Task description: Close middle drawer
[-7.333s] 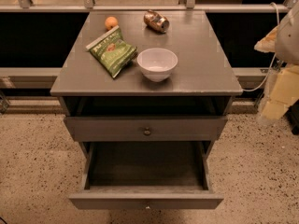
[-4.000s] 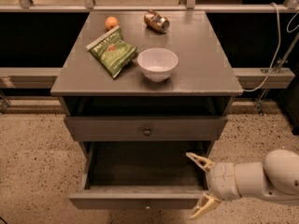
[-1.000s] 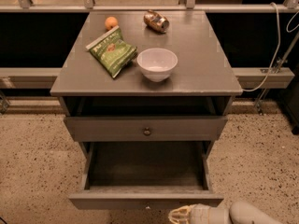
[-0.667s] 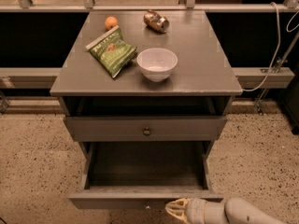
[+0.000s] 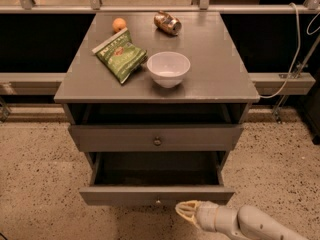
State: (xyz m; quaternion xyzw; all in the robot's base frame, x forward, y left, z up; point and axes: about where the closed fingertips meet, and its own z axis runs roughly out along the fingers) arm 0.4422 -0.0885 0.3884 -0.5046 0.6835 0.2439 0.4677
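The middle drawer is a wide grey drawer with a low front panel and a small round knob. It stands partly pulled out, and its dark, empty inside shows. My gripper is low in the view, just below and to the right of the knob, at the drawer's front panel. Its cream fingers are drawn together and hold nothing. The arm reaches in from the bottom right corner.
Above is the grey drawer with the taller front, partly open. The cabinet top holds a white bowl, a green chip bag, an orange and a tipped can. Speckled floor lies on both sides, and a cable hangs at the right.
My gripper has moved down against the drawer's front panel. The middle drawer has slid partway in, and less of its inside shows.
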